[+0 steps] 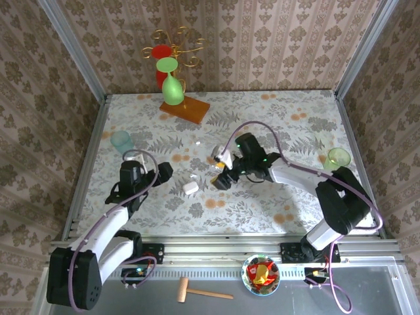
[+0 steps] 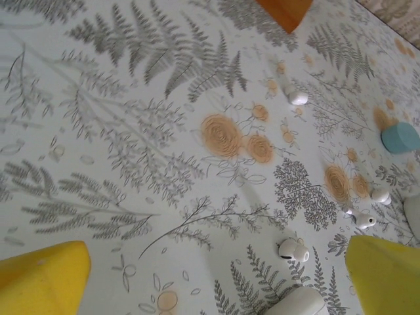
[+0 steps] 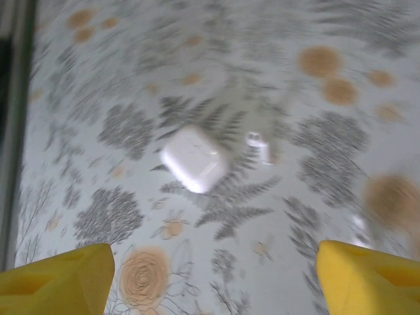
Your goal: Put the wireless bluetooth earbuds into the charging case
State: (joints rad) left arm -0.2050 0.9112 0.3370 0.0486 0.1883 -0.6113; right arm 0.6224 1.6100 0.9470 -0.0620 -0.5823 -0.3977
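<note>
The white case (image 1: 190, 188) lies on the patterned table (image 1: 275, 118), between the two grippers. The left gripper (image 1: 165, 172) sits just left of the case, with its yellow fingers (image 2: 39, 279) spread fully wide. An earbud and part of the case show between them, but they hold nothing. The right gripper (image 1: 218, 169) sits just right of the case. Its wrist view is blurred, but its fingers (image 3: 367, 275) stand well apart over bare table and grip nothing, and the case lies ahead of them.

An earbud (image 2: 293, 249), white with a dark tip, lies just beside the case on its far side. Two more earbuds (image 2: 364, 220) lie close together, near the case and on its right-gripper side. A fourth earbud (image 2: 297, 97) lies well apart from the case, toward the orange board (image 1: 185, 108). A pale blue piece (image 2: 400, 138) rests beyond the pair, farther from the case. None of the earbuds is in the case.
</note>
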